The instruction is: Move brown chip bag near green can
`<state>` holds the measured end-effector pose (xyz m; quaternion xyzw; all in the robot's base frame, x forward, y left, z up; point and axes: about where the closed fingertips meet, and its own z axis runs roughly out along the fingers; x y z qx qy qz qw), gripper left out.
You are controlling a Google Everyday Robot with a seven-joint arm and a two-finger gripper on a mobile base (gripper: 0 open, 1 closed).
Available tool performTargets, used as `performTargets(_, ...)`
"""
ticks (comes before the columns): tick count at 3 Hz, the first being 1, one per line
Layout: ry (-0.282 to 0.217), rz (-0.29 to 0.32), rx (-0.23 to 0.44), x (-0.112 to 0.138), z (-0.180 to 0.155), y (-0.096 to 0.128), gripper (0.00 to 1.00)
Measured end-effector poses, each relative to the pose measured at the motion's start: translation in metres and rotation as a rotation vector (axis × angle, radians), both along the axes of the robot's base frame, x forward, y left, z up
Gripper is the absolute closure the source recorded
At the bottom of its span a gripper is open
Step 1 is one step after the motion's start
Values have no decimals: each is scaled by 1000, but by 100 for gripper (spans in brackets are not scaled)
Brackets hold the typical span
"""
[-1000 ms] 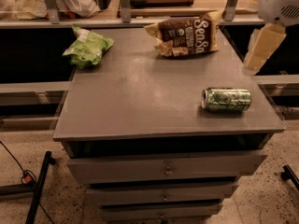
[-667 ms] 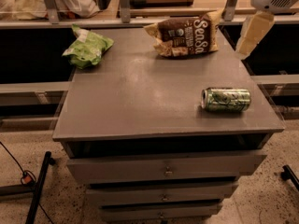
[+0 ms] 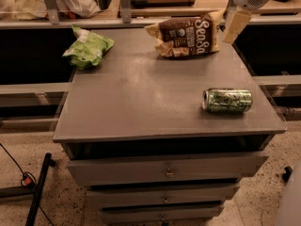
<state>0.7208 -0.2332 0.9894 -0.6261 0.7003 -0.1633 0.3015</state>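
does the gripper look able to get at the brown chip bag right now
Probably yes. The gripper hangs just beside the lettered end of the brown chip bag, with nothing between them. The green can lies near the front edge, the green bag across the table, both out of the way.

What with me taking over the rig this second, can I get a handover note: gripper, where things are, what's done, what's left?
Gripper: up at the back right, beside the right end of the brown chip bag.
Bag: lying flat at the back of the table.
Green can: on its side, front right, well apart from the bag.
Done: nothing moved yet.
Left: grasp the bag, bring it forward, set it by the can.
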Motion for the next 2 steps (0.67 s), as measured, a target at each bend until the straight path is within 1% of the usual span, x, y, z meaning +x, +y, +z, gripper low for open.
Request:
performTargets(1, -92, 23, -3, 30, -9, 4, 0)
performTargets(2, -117, 41, -24, 53, -22, 14, 0)
